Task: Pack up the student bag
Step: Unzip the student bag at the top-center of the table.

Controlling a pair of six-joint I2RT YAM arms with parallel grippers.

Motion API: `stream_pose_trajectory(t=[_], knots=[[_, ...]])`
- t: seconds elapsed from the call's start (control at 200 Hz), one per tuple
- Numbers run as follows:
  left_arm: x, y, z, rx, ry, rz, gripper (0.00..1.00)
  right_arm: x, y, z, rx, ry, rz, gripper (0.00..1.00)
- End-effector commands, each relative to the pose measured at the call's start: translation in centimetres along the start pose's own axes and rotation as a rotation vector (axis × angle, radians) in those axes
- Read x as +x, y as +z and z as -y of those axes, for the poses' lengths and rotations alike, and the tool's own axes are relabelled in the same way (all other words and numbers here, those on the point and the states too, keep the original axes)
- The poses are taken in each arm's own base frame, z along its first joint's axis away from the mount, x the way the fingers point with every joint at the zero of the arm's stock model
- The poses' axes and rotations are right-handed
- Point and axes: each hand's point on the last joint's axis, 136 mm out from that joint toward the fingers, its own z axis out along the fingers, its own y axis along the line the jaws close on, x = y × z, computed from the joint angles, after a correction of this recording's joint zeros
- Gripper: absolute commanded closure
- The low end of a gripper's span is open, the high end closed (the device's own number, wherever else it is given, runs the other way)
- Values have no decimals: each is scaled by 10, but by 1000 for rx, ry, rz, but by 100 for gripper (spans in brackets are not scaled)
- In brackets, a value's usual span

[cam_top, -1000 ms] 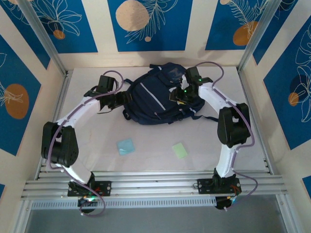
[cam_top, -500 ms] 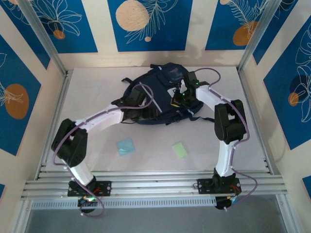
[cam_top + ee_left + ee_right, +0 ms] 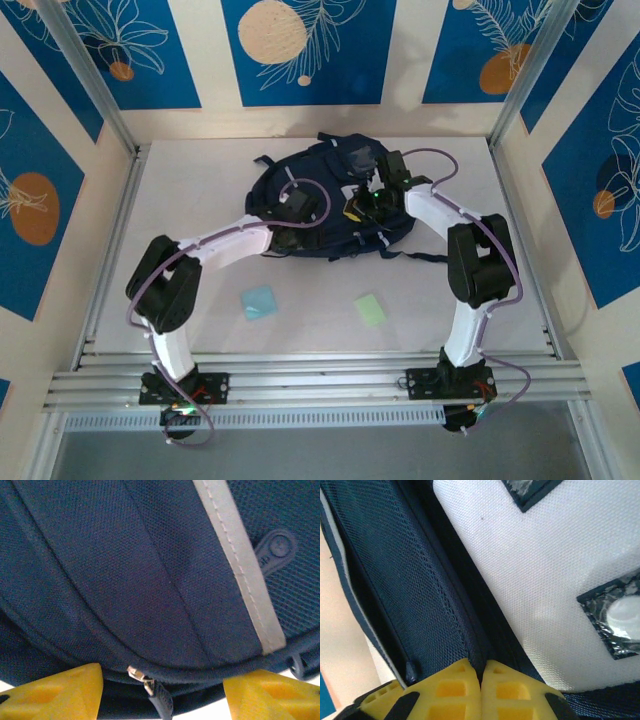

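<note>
Student bag (image 3: 320,170) flat on the table (image 3: 170,200), at the middle of the far edge, dark navy and by far the largest thing there. Left gripper (image 3: 305,215) low over the near-left part of the bag, fingers (image 3: 65,690) spread wide, one yellow tip in each lower corner of the left wrist view, navy fabric across the whole gap between them. Midway between those tips, a zip pull (image 3: 152,692) hanging from the curved seam, with neither finger touching it. Higher up in the same view, a grey stripe (image 3: 240,565) slanting across the fabric, and a dark rubber tab (image 3: 274,550) just to its right. Right gripper (image 3: 352,210) on the right part of the bag, near the left one but apart from it, fingers (image 3: 455,690) pressed together and pinching a thin dark ridge of the bag's fabric, right where the two yellow tips meet. Beside that ridge, a navy mesh panel (image 3: 395,580) on one side and a pale grey patch (image 3: 535,580) on the other, with two small dark labels on the patch, print too blurred to read. On the near half of the table, well apart from the bag, a flat blue square (image 3: 259,301) towards the left and a flat green square (image 3: 369,309) towards the right, both untouched by either arm.
</note>
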Motion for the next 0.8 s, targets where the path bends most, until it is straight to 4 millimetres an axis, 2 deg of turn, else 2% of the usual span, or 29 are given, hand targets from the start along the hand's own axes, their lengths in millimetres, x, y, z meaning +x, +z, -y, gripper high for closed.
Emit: stream_pose_trajectory(t=[0.0, 0.04, 0.12, 0.245, 0.365, 0.4, 0.59, 0.795], knots=[[4, 13, -2, -89, 54, 16, 41, 10, -15, -36, -121, 3, -9, 100], [6, 16, -5, -117, 79, 16, 49, 9, -16, -37, -127, 7, -4, 100], [12, 21, -12, -139, 97, 5, 77, 7, -17, -37, -133, 15, 5, 100], [13, 12, -6, -83, 124, 9, 100, 0, -19, -30, -130, 25, 18, 100], [14, -5, 11, 57, 238, -26, 100, -11, -24, -21, -108, -20, 40, 100], [13, -10, 7, 56, 280, -36, 100, -12, -26, -19, -102, -45, 38, 100], [-1, -24, -51, -28, 398, -127, 100, -19, -34, -1, -62, -130, 17, 100], [-23, -23, -115, -186, 388, -196, 100, -28, -42, 22, 52, -201, 41, 100]])
